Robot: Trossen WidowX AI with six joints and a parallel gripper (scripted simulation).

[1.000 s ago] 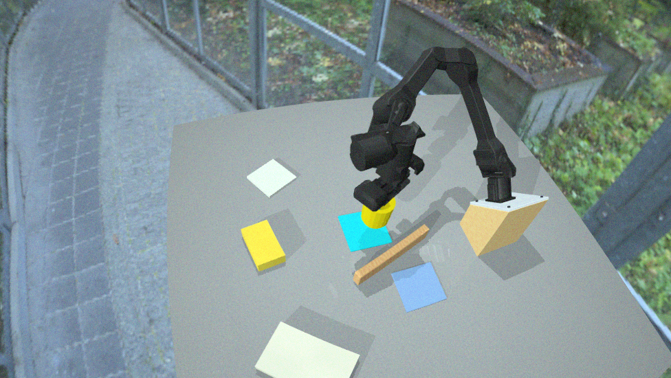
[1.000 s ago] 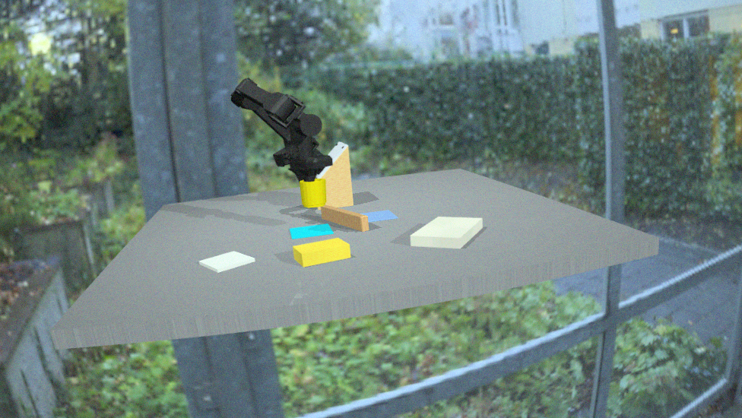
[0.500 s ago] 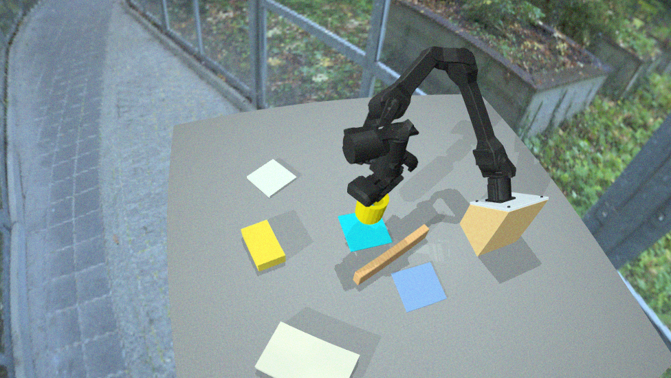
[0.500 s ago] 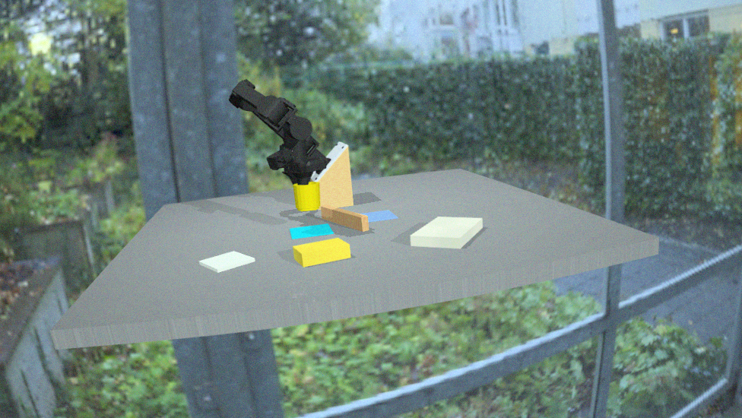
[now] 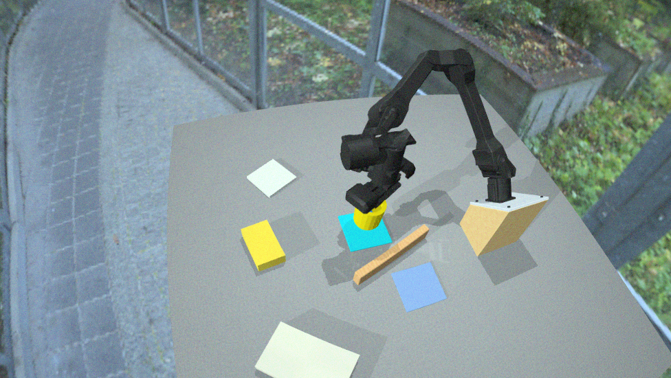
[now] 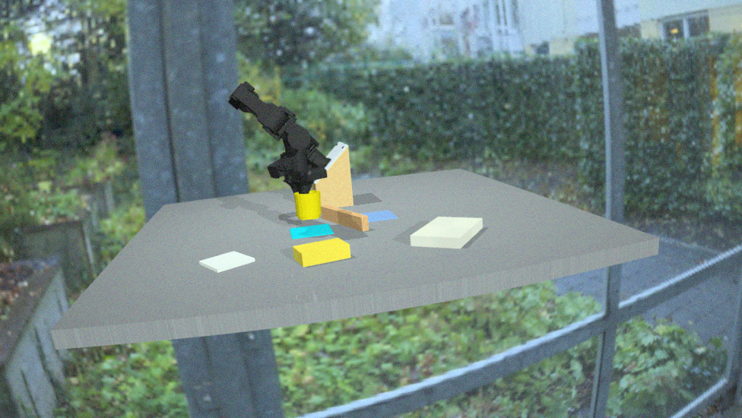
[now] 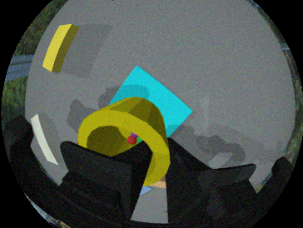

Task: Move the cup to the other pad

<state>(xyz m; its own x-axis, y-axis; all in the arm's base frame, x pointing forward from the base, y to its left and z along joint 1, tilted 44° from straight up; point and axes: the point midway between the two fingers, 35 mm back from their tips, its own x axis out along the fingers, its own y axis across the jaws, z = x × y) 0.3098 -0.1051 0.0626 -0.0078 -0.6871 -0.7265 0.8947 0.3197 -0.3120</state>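
Observation:
The yellow cup (image 5: pixel 369 219) (image 6: pixel 308 205) (image 7: pixel 146 109) is held in the air, roughly upright. My gripper (image 5: pixel 372 209) (image 6: pixel 305 191) (image 7: pixel 159 141) is shut on its wall at the rim. In the wrist view a red marble (image 7: pixel 131 140) and bits of purple and green show inside the cup; the rest of its inside is hidden. The cyan pad (image 5: pixel 357 242) (image 6: pixel 311 231) (image 7: pixel 176 110) lies below the cup, with a gap between them in the exterior view. The blue pad (image 5: pixel 419 287) (image 6: pixel 383 215) (image 7: pixel 145 190) lies bare beyond the wooden bar.
The low wooden bar (image 5: pixel 392 254) (image 6: pixel 345 216) (image 7: pixel 160 183) lies between the pads. A yellow block (image 5: pixel 262 241) (image 6: pixel 321 252) (image 7: pixel 60 47), a white tile (image 5: pixel 271 177) (image 6: pixel 226 261) and a cream block (image 5: pixel 307 352) (image 6: pixel 446 232) lie farther off. The arm's wedge base (image 5: pixel 502 225) stands behind.

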